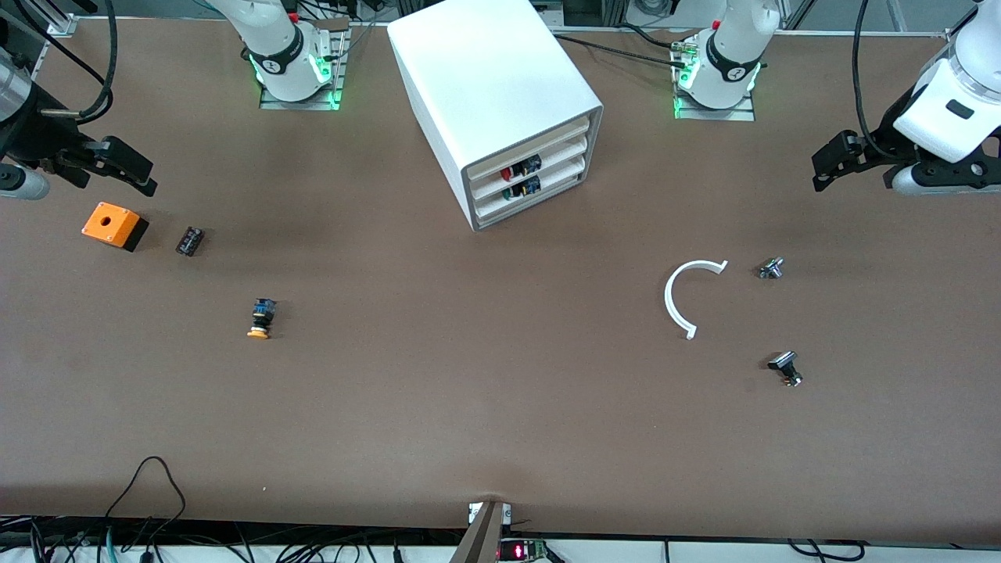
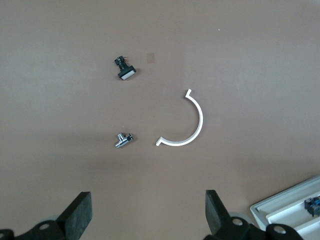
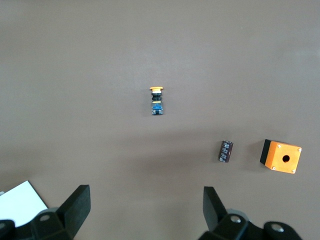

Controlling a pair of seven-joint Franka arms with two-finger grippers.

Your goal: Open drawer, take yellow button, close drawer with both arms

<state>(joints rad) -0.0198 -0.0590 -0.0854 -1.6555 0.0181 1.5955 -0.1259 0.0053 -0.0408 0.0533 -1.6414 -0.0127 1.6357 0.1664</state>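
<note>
Left gripper [image 1: 835, 160] and right gripper [image 1: 117, 166], both spread wide, hang over opposite ends of the brown table [image 1: 469, 407]. The button [image 1: 260, 317] lies on its side on the table, toward the right arm's end. All 3 trays, the drawer [image 1: 525, 147] included, sit closed in the cabinet [image 1: 485, 78].

The cabinet [image 1: 500, 102] is cut to one corner at the edge of each wrist view. Inside two of the trays small parts can be made out. The right gripper [image 1: 129, 168] and left gripper [image 1: 837, 160] are shown only in part, their arms being cropped by the front view's sides. The small black part [image 1: 190, 240] beside the orange box [image 1: 114, 225] looks like a capacitor.
</note>
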